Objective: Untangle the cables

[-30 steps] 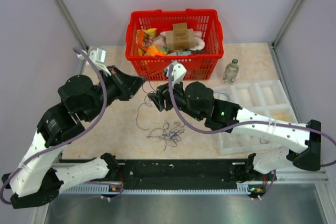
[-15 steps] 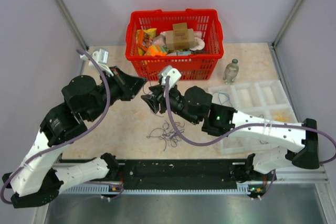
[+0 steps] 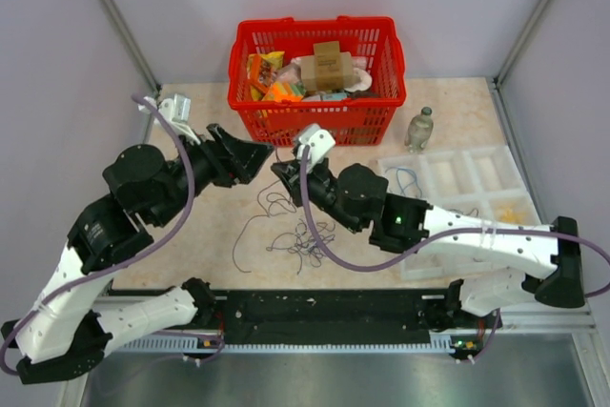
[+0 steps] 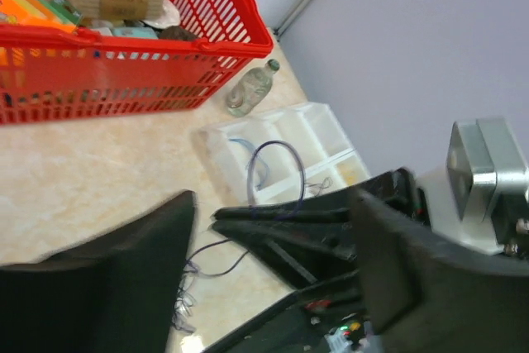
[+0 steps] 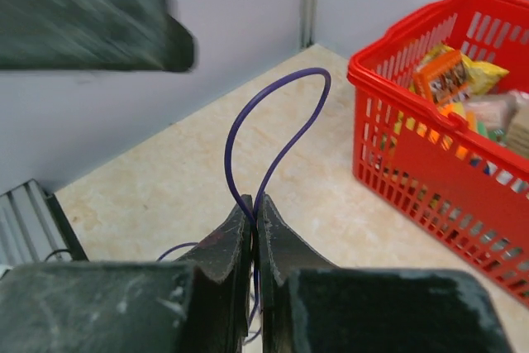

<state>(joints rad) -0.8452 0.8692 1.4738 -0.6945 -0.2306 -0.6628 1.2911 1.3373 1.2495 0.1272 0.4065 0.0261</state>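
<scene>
My right gripper [image 5: 254, 204] is shut on a dark purple cable, whose loop [image 5: 273, 117] arches up out of the closed fingertips. In the top view the right gripper [image 3: 279, 172] hangs above the table, just in front of the red basket. The left gripper [image 3: 257, 154] stands open and holds nothing, a short way to the left of the right one. In the left wrist view the left gripper [image 4: 273, 200] faces the right gripper's black fingers [image 4: 289, 229] and the purple loop [image 4: 273, 163]. The remaining cables [image 3: 303, 240] lie tangled on the table below, with one long strand [image 3: 243, 235] trailing left.
A red basket [image 3: 286, 123] full of packets stands at the back. A small bottle [image 3: 419, 129] stands to its right. On the right lies a white compartment tray [image 3: 477, 173] with a blue cable [image 3: 405, 178] in it. Grey walls close in both sides.
The left gripper has opened and let go of the strand it held. The right gripper has closed on the purple cable. The loose strand now trails on the table.
</scene>
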